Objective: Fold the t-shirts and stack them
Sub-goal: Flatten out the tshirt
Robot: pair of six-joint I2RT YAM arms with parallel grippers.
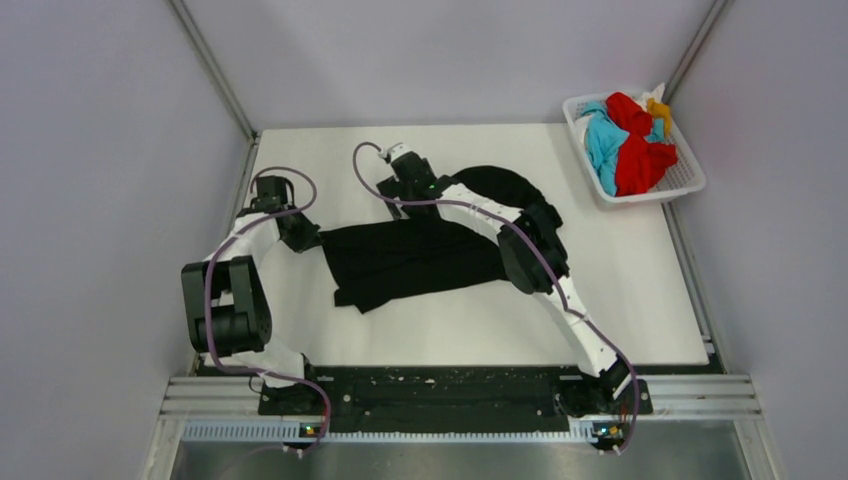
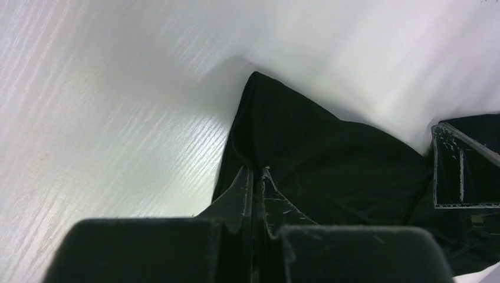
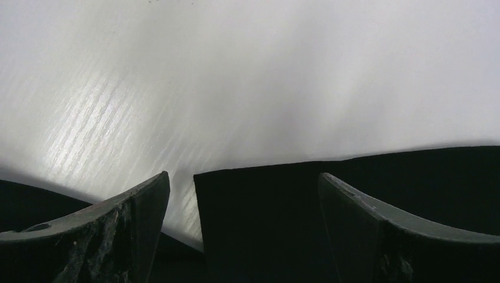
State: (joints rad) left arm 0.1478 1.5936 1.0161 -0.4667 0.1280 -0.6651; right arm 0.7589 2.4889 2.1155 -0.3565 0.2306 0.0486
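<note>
Top external view: we see the left gripper (image 1: 312, 238) pinching the black t-shirt (image 1: 420, 262) at its nine o'clock edge. The right gripper (image 1: 400, 192) is spread wide over its twelve o'clock edge, and the right arm (image 1: 540, 255) crosses the cloth. At two o'clock, a basket (image 1: 660, 194) holds a turquoise t-shirt (image 1: 603, 140) and a red t-shirt (image 1: 640, 165).

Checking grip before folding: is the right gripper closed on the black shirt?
No, the right gripper stands wide open, the black t-shirt lying ungripped between its jaws.

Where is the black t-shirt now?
In the top view the black t-shirt lies at the middle of the table; the left end effector pinches its left edge, and the open right end effector is poised at its far edge.
</note>
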